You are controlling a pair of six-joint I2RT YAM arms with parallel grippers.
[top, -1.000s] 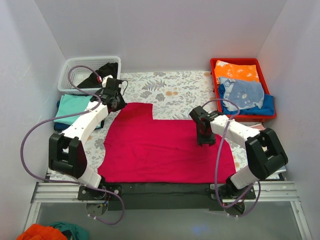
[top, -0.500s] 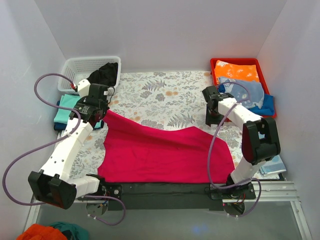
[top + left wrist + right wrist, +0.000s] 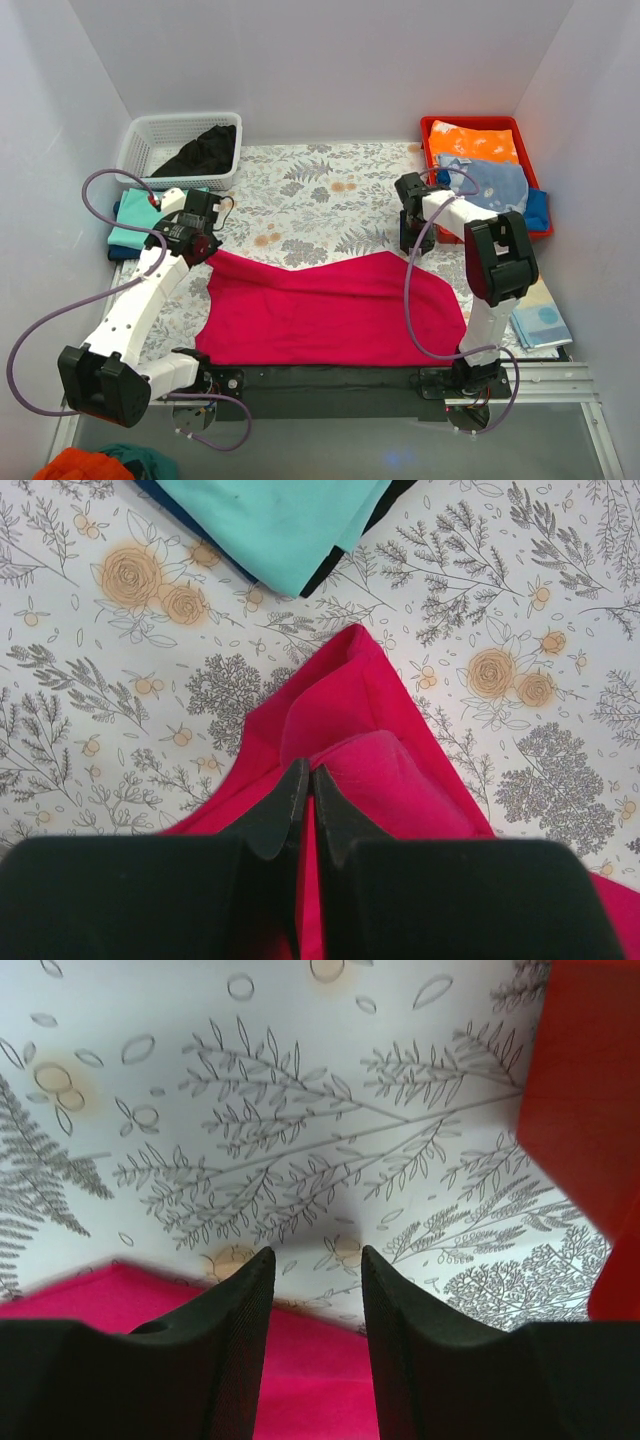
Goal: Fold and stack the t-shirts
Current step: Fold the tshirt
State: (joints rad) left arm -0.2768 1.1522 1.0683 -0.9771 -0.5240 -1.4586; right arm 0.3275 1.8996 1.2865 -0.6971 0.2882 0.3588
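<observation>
L: my left pincer (image 3: pixel 308 777) clamped tight on crimson t-shirt (image 3: pixel 330 310) corner at its 10 o'clock | R: my right pincer (image 3: pixel 316 1257) partly open, holding nothing, at shirt's 2 o'clock edge | shirt spread on counter (image 3: pixel 320 190), 6 o'clock side

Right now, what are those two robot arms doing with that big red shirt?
They are folding laundry. The left gripper is shut on a far corner of the red t-shirt, which lies partly spread on the flowery table. The right gripper is open and empty, hovering by the shirt's other far edge. A teal folded shirt sits at the left, near a white basket holding a black shirt.
</observation>
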